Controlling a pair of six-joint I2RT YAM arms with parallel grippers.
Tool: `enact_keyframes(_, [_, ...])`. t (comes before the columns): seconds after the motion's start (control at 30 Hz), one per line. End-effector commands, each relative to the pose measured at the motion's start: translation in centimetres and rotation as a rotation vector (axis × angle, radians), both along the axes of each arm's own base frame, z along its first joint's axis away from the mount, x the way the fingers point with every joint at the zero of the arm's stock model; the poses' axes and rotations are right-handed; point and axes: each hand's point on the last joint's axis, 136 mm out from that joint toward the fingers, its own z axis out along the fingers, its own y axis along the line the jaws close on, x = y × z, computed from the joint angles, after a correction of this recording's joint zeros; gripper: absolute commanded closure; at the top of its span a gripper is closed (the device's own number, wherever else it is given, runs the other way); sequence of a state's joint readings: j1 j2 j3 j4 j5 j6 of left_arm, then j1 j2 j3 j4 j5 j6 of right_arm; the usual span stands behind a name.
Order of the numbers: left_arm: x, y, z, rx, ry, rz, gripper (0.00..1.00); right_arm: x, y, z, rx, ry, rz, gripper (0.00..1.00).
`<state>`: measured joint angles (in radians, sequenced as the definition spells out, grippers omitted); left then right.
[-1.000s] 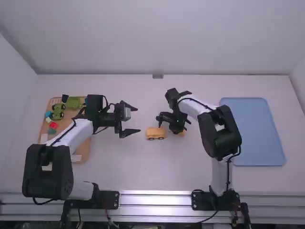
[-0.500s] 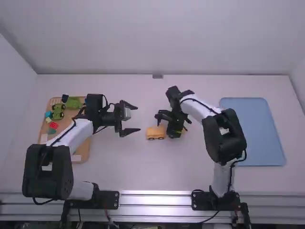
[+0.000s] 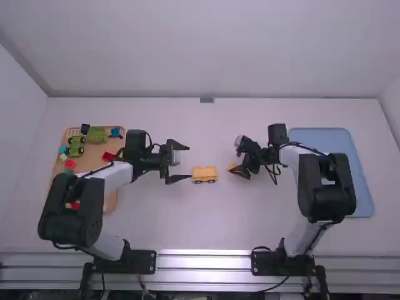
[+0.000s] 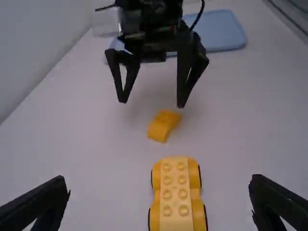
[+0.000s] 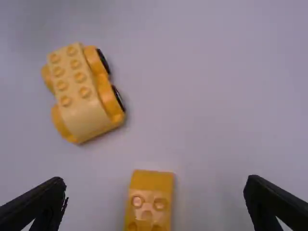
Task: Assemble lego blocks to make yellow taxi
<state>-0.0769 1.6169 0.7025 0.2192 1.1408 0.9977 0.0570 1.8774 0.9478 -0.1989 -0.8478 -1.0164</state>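
With both arms (image 3: 78,209) bent inward, the left gripper (image 3: 187,163) and right gripper (image 3: 235,156) face toward each other, their fingers (image 4: 41,202) spread wide apart.

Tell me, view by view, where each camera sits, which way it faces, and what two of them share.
High view: fixed above and behind both arms, looking forward and down at the table.
Left wrist view: on the left wrist, facing across to the blue tray; open left pincer near, right pincer beyond.
Right wrist view: on the right wrist, facing the tabletop; its own pincer's open fingers show.
Both wrist views share the yellow wheeled car base and loose yellow block.
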Motion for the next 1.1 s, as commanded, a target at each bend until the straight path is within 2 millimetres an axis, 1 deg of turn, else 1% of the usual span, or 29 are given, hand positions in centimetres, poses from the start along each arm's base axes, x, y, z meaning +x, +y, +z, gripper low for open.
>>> enact_keyframes(0.0, [-0.2,-0.2,-0.8,-0.04,0.09,0.015,0.01,-1.4,1.2,2.0,0.214,-0.008,0.045,0.01])
enact_keyframes(0.03, [0.0,-0.2,-0.9,-0.05,0.099,0.025,0.01,-1.6,1.0,1.5,0.216,-0.019,0.038,0.01])
enact_keyframes(0.07, [0.2,-0.2,-1.1,-0.057,0.11,0.033,0.01,-1.9,0.8,0.6,0.191,-0.018,0.024,0.01])
enact_keyframes(0.1, [0.6,-0.3,-1.4,-0.068,0.132,0.043,0.01,-2.6,0.4,-0.7,0.151,-0.019,0.011,0.01])
enact_keyframes(0.13, [0.7,-0.3,-1.5,-0.073,0.142,0.048,0.01,-2.9,0.4,-1.3,0.142,-0.035,0.013,0.01])
enact_keyframes(0.2, [0.9,-0.3,-1.8,-0.077,0.161,0.053,0.01,-3.0,0.8,-1.5,0.149,-0.13,0.032,0.01])
enact_keyframes(0.27, [0.8,-0.3,-1.9,-0.074,0.16,0.051,0.01,-2.0,0.6,-1.5,0.141,-0.197,-0.013,0.01])
enact_keyframes(0.3, [0.8,-0.3,-1.9,-0.074,0.157,0.052,0.01,-1.6,0.2,-1.7,0.133,-0.184,-0.064,0.01])
enact_keyframes(0.37, [0.8,-0.3,-1.9,-0.076,0.163,0.052,0.01,-1.6,-0.7,-2.8,0.107,-0.126,-0.158,0.01])
enact_keyframes(0.4, [0.8,-0.3,-1.9,-0.076,0.164,0.053,0.01,-2.2,-1.1,-3.5,0.091,-0.118,-0.163,0.01])
enact_keyframes(0.47, [0.8,-0.3,-2.0,-0.075,0.167,0.053,0.01,-2.8,-1.2,-4.0,0.076,-0.154,-0.135,0.01])
enact_keyframes(0.57, [0.8,-0.3,-1.9,-0.075,0.166,0.053,0.01,-2.8,-1.5,-4.5,0.075,-0.153,-0.146,0.01])
enact_keyframes(0.63, [0.8,-0.3,-1.9,-0.076,0.167,0.052,0.01,-2.8,-2.0,-5.3,0.121,-0.089,-0.17,0.01])
enact_keyframes(0.67, [0.8,-0.3,-1.9,-0.076,0.168,0.053,0.01,-2.8,-2.0,-5.3,0.124,-0.09,-0.168,0.01])
enact_keyframes(0.8, [0.7,-0.3,-2.0,-0.075,0.171,0.053,0.01,-1.3,-2.7,-6.1,0.153,-0.124,-0.158,0.01])
enact_keyframes(0.83, [0.7,-0.3,-1.9,-0.079,0.172,0.048,0.01,-1.0,-2.8,-6.1,0.177,-0.098,-0.162,0.04])
enact_keyframes(0.87, [0.5,-0.4,-1.9,-0.086,0.178,0.038,0.01,-1.2,-2.7,-6.1,0.2,-0.078,-0.149,0.06])
enact_keyframes(0.97, [0.1,-0.5,-1.9,-0.095,0.196,0.026,0.01,-1.7,-2.4,-5.6,0.238,-0.104,-0.08,0.13])
enact_keyframes(1.03, [0.1,-0.4,-2.2,-0.083,0.208,0.04,0.01,-1.8,-2.2,-5.1,0.248,-0.146,-0.033,0.22])
enact_keyframes(1.07, [0.1,-0.3,-2.3,-0.081,0.211,0.041,0.01,-1.6,-2.2,-5.1,0.247,-0.145,-0.032,0.29])
